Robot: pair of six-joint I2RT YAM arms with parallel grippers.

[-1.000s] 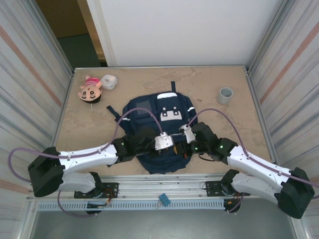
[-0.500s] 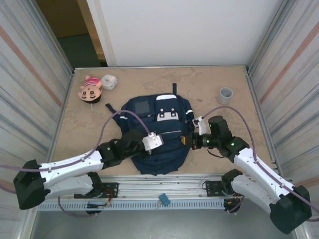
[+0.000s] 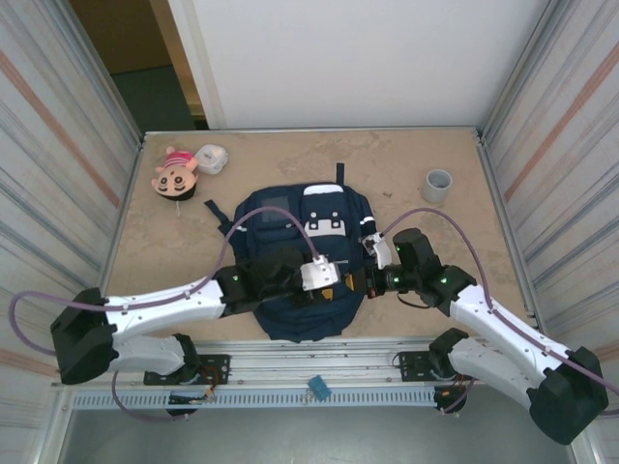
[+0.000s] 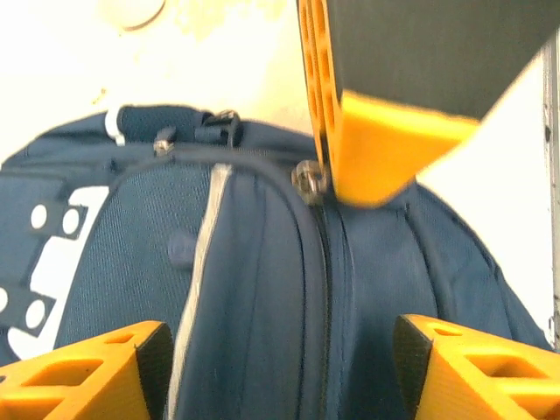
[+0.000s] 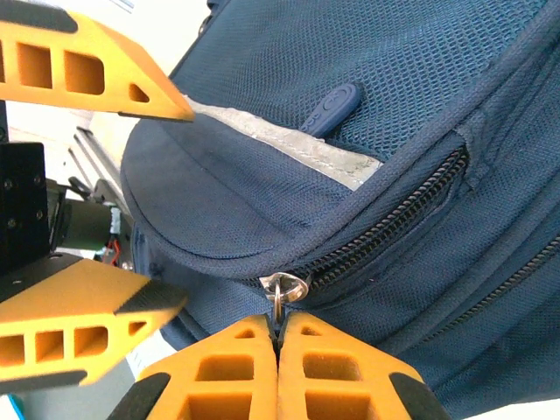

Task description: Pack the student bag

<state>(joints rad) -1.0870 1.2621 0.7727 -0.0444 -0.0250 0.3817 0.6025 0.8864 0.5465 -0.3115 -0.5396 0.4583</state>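
**Student bag** (image 3: 305,242) flat at mid-bench (image 3: 155,242), long axis running from near edge to far. Right hand (image 5: 278,337) – fingers pinched together on the zipper pull (image 5: 282,289) at the bag's right side – is nearest the zip. Left hand (image 4: 280,359), fingers apart, straddles the fabric just beside it, apparently holding nothing.
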